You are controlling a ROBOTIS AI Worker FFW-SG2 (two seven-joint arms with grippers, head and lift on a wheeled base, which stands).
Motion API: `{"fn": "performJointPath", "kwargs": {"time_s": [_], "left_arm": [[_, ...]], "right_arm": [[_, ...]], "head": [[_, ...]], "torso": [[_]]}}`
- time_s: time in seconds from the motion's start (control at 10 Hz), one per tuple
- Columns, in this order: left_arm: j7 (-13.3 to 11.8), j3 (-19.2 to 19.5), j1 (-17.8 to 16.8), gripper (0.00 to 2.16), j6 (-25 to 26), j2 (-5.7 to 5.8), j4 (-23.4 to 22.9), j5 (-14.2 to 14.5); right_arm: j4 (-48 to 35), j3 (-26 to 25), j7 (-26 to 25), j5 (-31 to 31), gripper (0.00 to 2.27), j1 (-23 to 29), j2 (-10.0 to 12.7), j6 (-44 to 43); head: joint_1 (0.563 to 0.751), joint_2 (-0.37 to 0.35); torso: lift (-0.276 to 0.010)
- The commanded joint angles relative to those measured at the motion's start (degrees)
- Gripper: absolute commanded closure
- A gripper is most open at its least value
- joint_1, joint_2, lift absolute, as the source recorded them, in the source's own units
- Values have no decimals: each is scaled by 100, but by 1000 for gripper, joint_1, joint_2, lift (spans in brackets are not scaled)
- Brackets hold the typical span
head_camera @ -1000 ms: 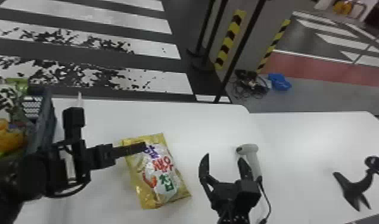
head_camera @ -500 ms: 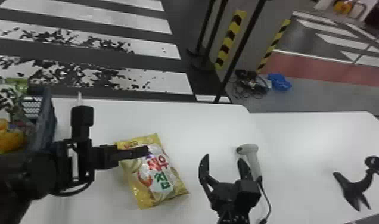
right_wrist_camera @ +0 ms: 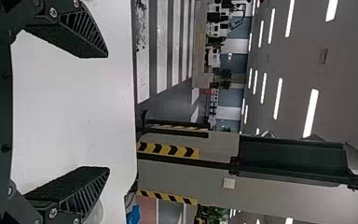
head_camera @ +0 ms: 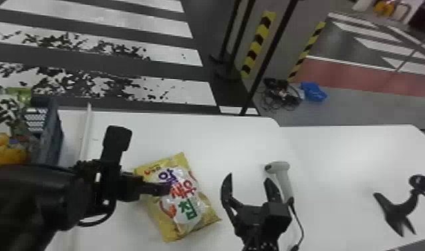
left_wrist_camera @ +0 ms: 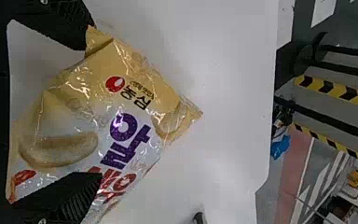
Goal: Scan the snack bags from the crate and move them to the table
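Over the left part of the golden snack bag (head_camera: 185, 207), my left gripper (head_camera: 143, 163) stands open. The bag lies flat on the white table (head_camera: 338, 160). In the left wrist view the open left gripper (left_wrist_camera: 94, 108) has its fingers wide apart, the bag (left_wrist_camera: 121, 98) showing between and beyond them. My right gripper (head_camera: 248, 178) is open to the right of the bag; in its wrist view the right gripper (right_wrist_camera: 107, 112) has only white tabletop between its fingers. A white handheld scanner (head_camera: 282, 177) lies just right of it. The dark crate (head_camera: 51, 143) holds snack bags (head_camera: 8, 152) at the left.
A black stand (head_camera: 400, 208) sits on the right part of the table. The scanner's cable (head_camera: 299, 223) runs toward the near edge. Dark poles (head_camera: 268, 56) rise beyond the far edge, near a blue item (head_camera: 313, 91) on the floor.
My left gripper has moved right and toward the table's near side, farther over the bag. The bag has shifted and turned slightly. The right gripper has stayed still.
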Motion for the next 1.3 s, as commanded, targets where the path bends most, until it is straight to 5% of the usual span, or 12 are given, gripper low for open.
{"fn": "performJointPath", "kwargs": {"time_s": [0.0, 0.2, 0.5, 0.8, 1.2], "left_arm": [[72, 60, 42, 29, -106, -15, -41, -13], [775, -37, 367, 29, -950, -9, -384, -242], [1566, -678, 754, 29, -1460, 26, -1210, -1551], [1215, -160, 1202, 29, -1477, 176, -1966, -1024], [1030, 1009, 2046, 29, -1864, 765, -2889, -417]], "right_arm": [[33, 2, 1, -29, 137, -6, -2, -18], [50, 2, 1, -29, 134, -15, -2, -71], [59, 20, 10, -21, 134, -33, -2, -71], [50, 29, 28, -21, 137, 3, -20, -71], [59, 37, 45, -3, 137, -33, -28, -36]], "head": [[695, -350], [695, -350], [695, -350], [695, -350], [695, -300]], "torso": [[-95], [-95], [-95], [-95], [-95]]}}
